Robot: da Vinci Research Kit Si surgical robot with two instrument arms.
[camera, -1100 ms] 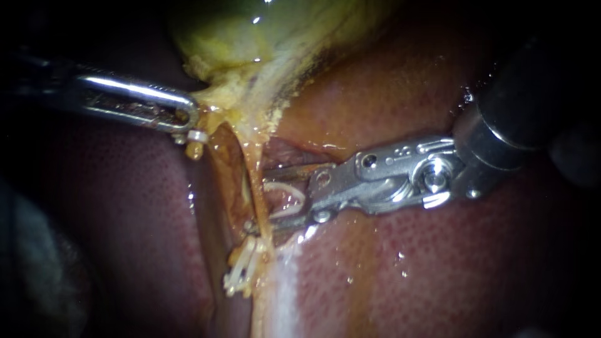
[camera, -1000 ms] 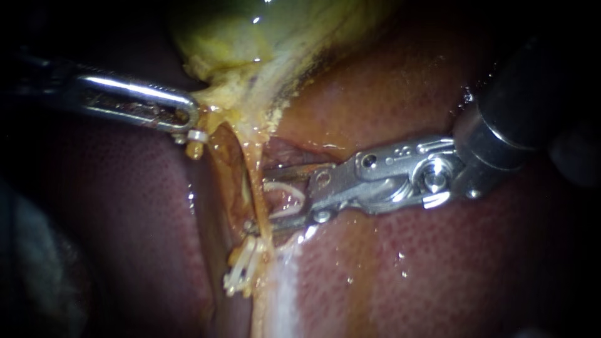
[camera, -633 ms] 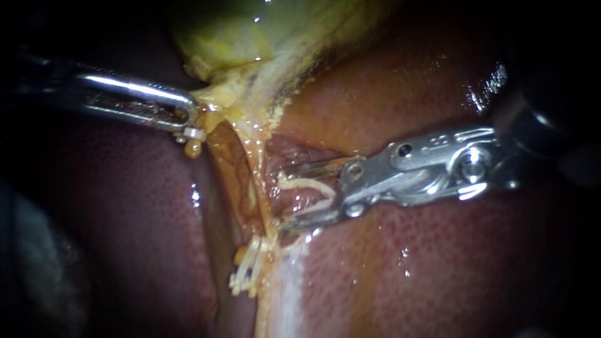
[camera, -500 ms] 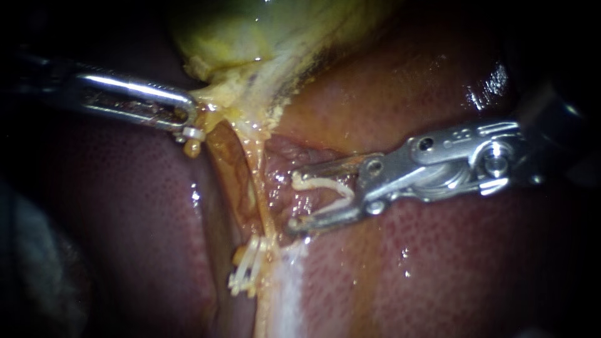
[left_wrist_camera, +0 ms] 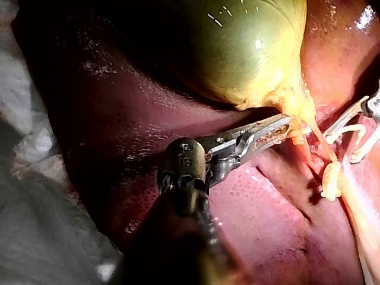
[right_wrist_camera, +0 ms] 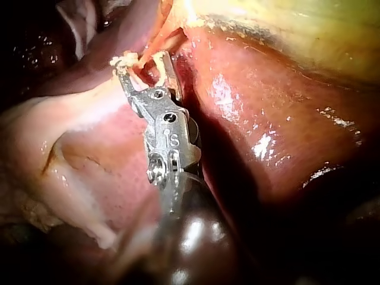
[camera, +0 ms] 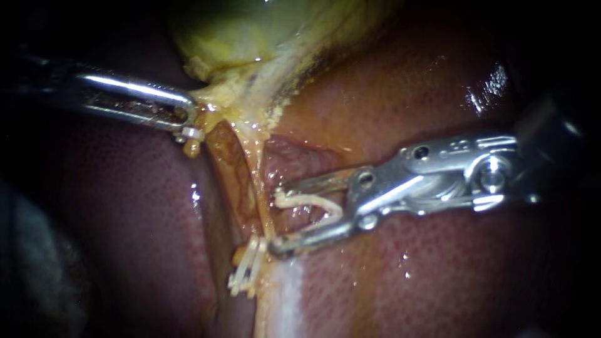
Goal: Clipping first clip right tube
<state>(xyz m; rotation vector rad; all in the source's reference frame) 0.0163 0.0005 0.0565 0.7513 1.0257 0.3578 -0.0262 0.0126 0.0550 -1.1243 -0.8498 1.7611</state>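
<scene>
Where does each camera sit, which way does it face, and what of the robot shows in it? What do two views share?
Endoscope view: close over the tissue, facing liver and tube; left instrument enters from the left, right instrument, carrying a clip, from the right.
Left wrist view: on the left arm, looking along the left instrument to the gallbladder it holds.
Right wrist view: on the right arm, looking along the right instrument to the tube.
Shared: endoscope and left wrist views show both instruments.
</scene>
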